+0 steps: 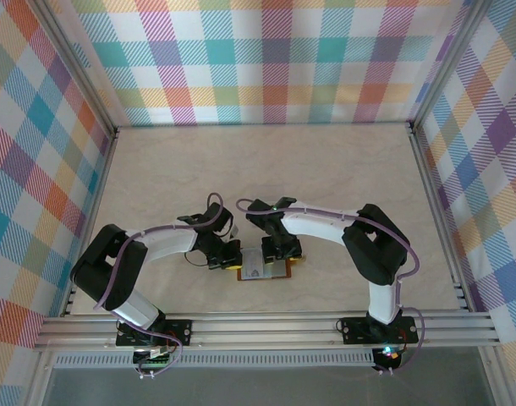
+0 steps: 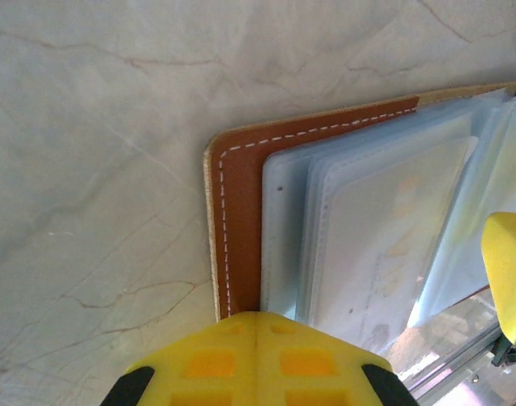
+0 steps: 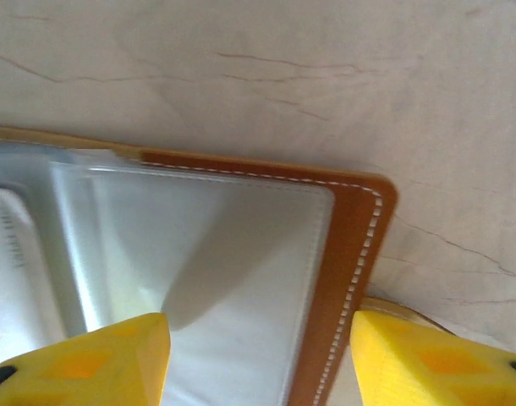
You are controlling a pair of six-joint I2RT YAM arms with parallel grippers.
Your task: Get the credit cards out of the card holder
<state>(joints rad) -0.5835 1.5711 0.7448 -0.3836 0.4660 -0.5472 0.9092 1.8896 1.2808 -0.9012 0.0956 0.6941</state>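
The card holder (image 1: 277, 271) lies open and flat on the table between both grippers, brown leather with white stitching (image 2: 239, 194) and clear grey sleeves (image 2: 368, 228) inside. A pale card (image 2: 393, 245) shows faintly through a sleeve, so the credit cards sit inside the pockets. My left gripper (image 2: 256, 320) is shut, its yellow tips together at the holder's left half, where leather meets sleeve. My right gripper (image 3: 258, 338) is open over the holder's right half (image 3: 355, 245). One finger stands over the sleeve (image 3: 224, 254). The other is outside the stitched edge, by a tan tab (image 3: 397, 306).
The marble-patterned tabletop (image 1: 266, 169) stretches behind the holder. Checked cloth walls (image 1: 266, 59) close in the back and sides. A metal rail (image 1: 266, 326) runs along the near edge, just in front of the holder. My right gripper's yellow finger (image 2: 507, 271) shows in the left wrist view.
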